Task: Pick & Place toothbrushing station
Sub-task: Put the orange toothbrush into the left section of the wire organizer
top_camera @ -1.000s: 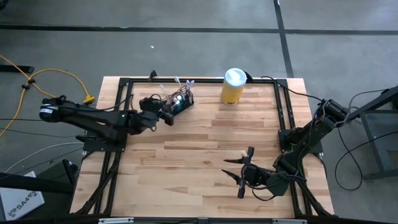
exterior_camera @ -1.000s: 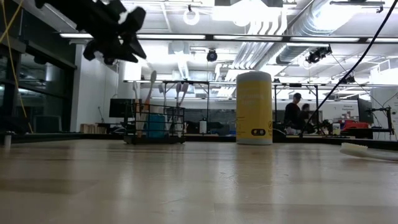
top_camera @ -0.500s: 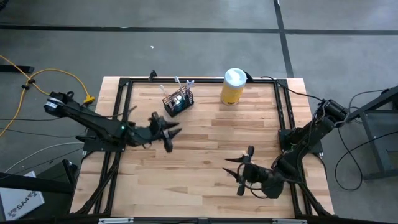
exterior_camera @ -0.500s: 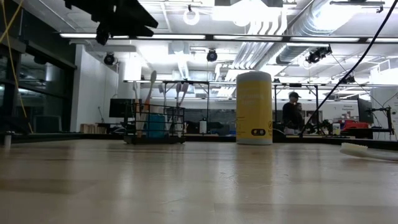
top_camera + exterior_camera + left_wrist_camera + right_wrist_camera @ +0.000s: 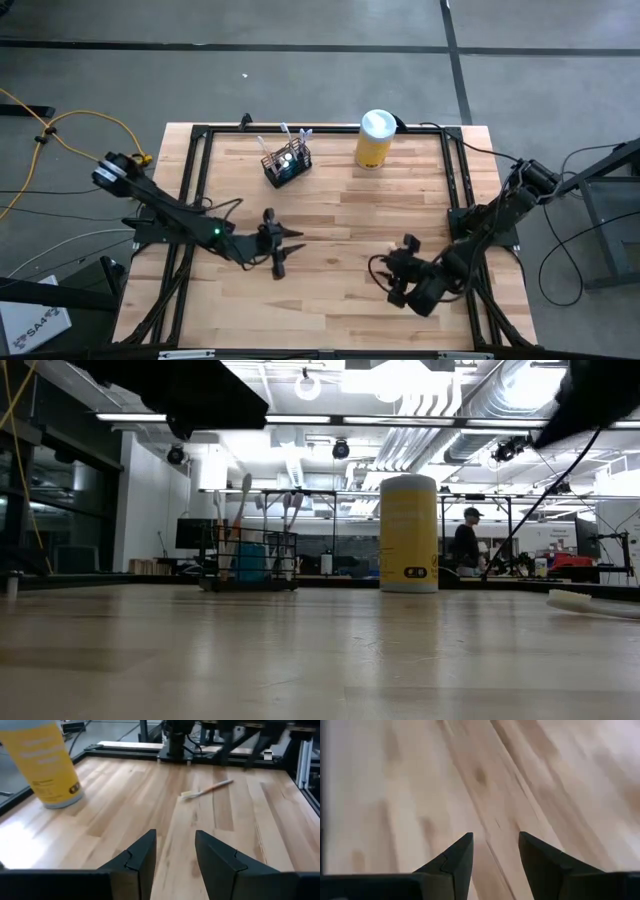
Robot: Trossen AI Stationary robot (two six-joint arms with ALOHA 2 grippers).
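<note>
The black wire-mesh holder (image 5: 287, 164) stands upright on its base at the table's far side, left of the middle, with several toothbrushes sticking up out of it; it also shows in the low view (image 5: 247, 558). My left gripper (image 5: 286, 252) is open and empty, well to the near side of the holder, at the table's middle; in the left wrist view (image 5: 175, 855) only bare table lies between its fingers. My right gripper (image 5: 393, 277) is open and empty over the near right part of the table, and the right wrist view (image 5: 495, 851) shows bare wood.
A yellow canister (image 5: 374, 139) with a white lid stands at the far edge, right of the holder. A loose toothbrush (image 5: 205, 789) lies flat on the table toward the right; it also shows in the low view (image 5: 590, 603). A black frame (image 5: 200, 140) runs around the table.
My left gripper has drawn away from the holder toward the table's near edge and a little to the right, staying open. The holder has kept still. My right gripper has pulled slightly toward the right edge and tipped its fingers toward the table.
</note>
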